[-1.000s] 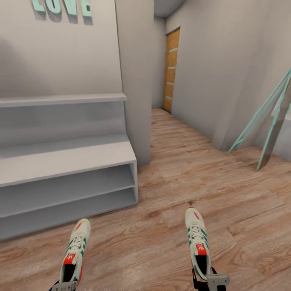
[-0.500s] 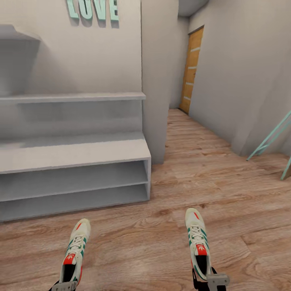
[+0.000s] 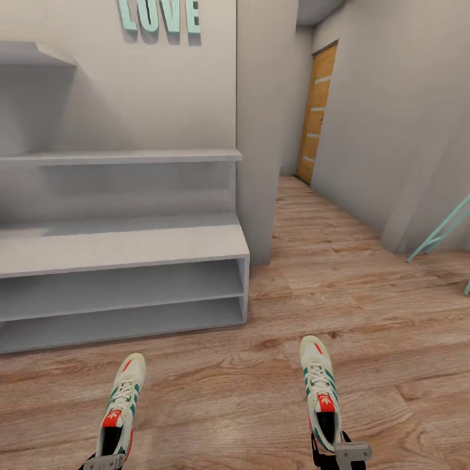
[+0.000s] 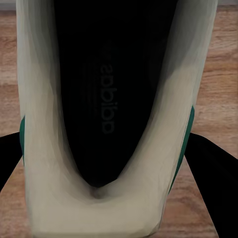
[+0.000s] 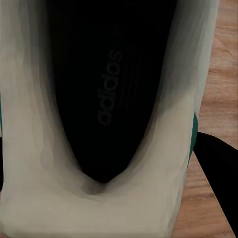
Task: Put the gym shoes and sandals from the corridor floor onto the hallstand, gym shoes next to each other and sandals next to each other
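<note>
I had one gym shoe in each arm: the left gym shoe hung low at my left, toe forward, and the right gym shoe hung likewise at my right, the two well apart and both carried above the corridor floor rather than resting on it, as far as I could judge. My left jaws sat at the heel of the left shoe and my right jaws at the heel of the right one; in the left wrist view the cream heel and black inside of the shoe lay between my dark fingers, and in the right wrist view the other shoe was flanked the same way by a finger, so I took both sets of jaws to be pinching their shoes at the heel. Ahead and to my left stood the hallstand, with its broad top, its two open tiers beneath and the stepped wall shelves above all bare of shoes. Past it a wall corner led to a wooden door down the passage, mint letters hung on the wall, and mint legs of some frame leaned at my right. By my reckoning both gym shoes were lifted but not yet placed side by side, and the two sandals remained to be dealt with
</note>
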`<state>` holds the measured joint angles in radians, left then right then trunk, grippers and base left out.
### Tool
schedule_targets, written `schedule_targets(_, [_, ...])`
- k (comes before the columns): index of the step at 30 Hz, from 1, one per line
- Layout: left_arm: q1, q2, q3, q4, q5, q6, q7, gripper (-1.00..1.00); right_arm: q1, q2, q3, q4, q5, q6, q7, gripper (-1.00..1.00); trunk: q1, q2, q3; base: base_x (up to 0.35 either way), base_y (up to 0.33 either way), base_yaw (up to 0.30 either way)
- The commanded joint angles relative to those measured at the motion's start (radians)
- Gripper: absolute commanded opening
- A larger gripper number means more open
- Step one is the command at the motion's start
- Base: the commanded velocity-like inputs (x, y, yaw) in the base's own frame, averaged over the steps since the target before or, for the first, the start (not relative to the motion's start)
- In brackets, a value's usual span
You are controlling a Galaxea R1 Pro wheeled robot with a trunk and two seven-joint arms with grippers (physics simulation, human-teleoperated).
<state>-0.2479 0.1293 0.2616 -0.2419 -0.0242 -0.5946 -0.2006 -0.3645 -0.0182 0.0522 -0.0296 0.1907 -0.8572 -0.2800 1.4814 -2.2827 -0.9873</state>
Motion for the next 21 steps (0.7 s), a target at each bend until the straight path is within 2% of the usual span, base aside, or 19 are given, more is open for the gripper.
schedule_targets(1, [-0.001, 0.0, 0.008, 0.001, -0.002, -0.002, -0.008, -1.0, -0.001, 0.0, 0.005, 0.001, 0.007, 0.0, -0.011, -1.0, 0.0, 0.0, -0.001, 0.0, 0.0, 0.0])
schedule_targets(5, [-0.001, 0.001, 0.008, 0.0, -0.002, -0.002, -0.008, -1.0, -0.001, 0.001, 0.005, 0.0, 0.006, 0.0, -0.011, -1.0, 0.0, 0.0, -0.001, 0.0, 0.0, 0.0])
schedule_targets(6, [-0.003, 0.013, 0.015, -0.002, 0.001, 0.012, -0.003, -1.0, -0.001, -0.007, 0.001, -0.001, 0.004, 0.0, -0.012, -1.0, 0.0, 0.0, -0.001, 0.0, 0.0, 0.0])
schedule_targets(8, [-0.01, 0.015, 0.032, -0.003, 0.009, 0.025, 0.001, -1.0, -0.001, -0.01, -0.004, -0.002, 0.003, 0.0, -0.012, -1.0, 0.0, 0.0, -0.001, 0.0, 0.0, 0.0])
schedule_targets(9, [-0.086, 0.02, 0.061, -0.051, 0.018, 0.243, 0.006, -1.0, -0.001, -0.079, -0.142, -0.008, -0.05, 0.019, -0.011, -1.0, 0.0, 0.0, -0.001, 0.0, 0.0, 0.0])
schedule_targets(10, [-0.099, 0.021, 0.061, -0.058, 0.018, 0.27, 0.006, -1.0, -0.001, -0.088, -0.156, -0.008, -0.055, 0.025, -0.011, -1.0, 0.0, 0.0, -0.001, 0.0, 0.0, 0.0])
schedule_targets(11, [-0.128, 0.023, 0.061, -0.072, 0.016, 0.323, 0.006, -1.0, -0.001, -0.105, -0.179, -0.01, -0.064, 0.043, -0.01, -1.0, 0.0, 0.0, -0.001, 0.0, 0.0, 0.0])
schedule_targets(16, [-0.227, 0.029, 0.056, -0.119, 0.009, 0.49, 0.006, -1.0, -0.001, -0.151, -0.219, -0.04, -0.084, 0.144, -0.008, -1.0, 0.0, 0.0, -0.001, 0.0, 0.0, 0.0])
schedule_targets(21, [-0.297, 0.03, 0.052, -0.153, -0.004, 0.613, 0.006, -1.0, -0.001, -0.164, -0.237, -0.078, -0.127, 0.22, -0.002, -1.0, 0.0, 0.0, -0.001, 0.0, 0.0, 0.0])
